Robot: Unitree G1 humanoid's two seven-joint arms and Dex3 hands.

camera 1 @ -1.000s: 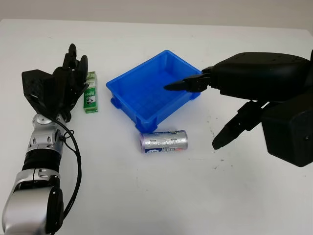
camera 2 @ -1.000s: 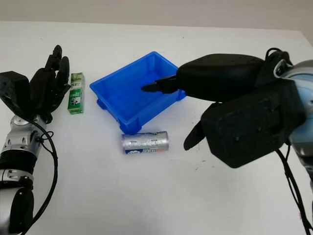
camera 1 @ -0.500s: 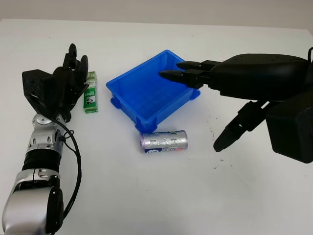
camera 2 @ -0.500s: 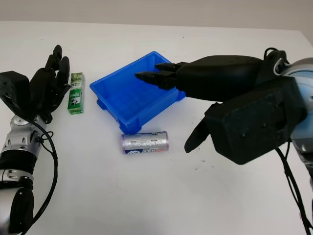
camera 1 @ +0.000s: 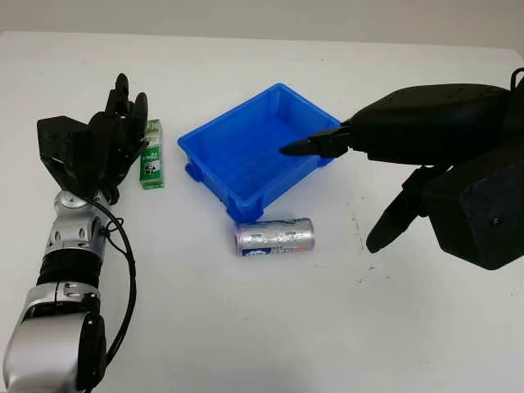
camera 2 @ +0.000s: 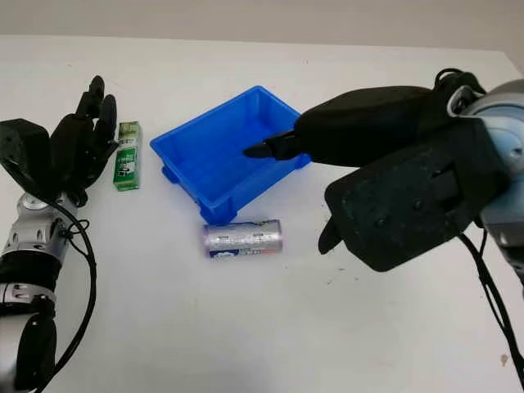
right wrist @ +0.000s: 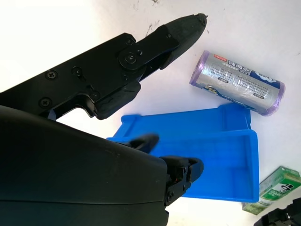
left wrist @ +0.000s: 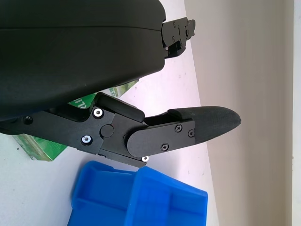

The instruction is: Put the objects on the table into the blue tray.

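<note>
The blue tray (camera 1: 214, 139) stands empty at mid-table, turned cornerwise. In front of it a silver and purple roll of plastic bags lies on its side. A green box (camera 1: 151, 155) lies flat to the left of the tray. My right hand (camera 1: 329, 195) hovers at the tray's right side, open and holding nothing; its fingers (camera 1: 315, 145) reach over the right rim and its thumb (camera 1: 391, 221) hangs to the right of the roll. My left hand (camera 1: 121, 131) is open, upright just left of the green box. The right wrist view takes in the roll (right wrist: 237, 82) and the tray (right wrist: 211, 155).
The white table (camera 1: 246, 327) stretches wide around the objects, with bare surface in front of the roll. A few small dark specks mark it to the right of the roll. My left forearm (camera 1: 70, 254) runs along the left edge.
The right hand's fingers, stretched out over the tray's middle half a second ago, have drawn back slightly, still over its right half. The thumb shifted slightly right. Left hand and objects are unmoved.
</note>
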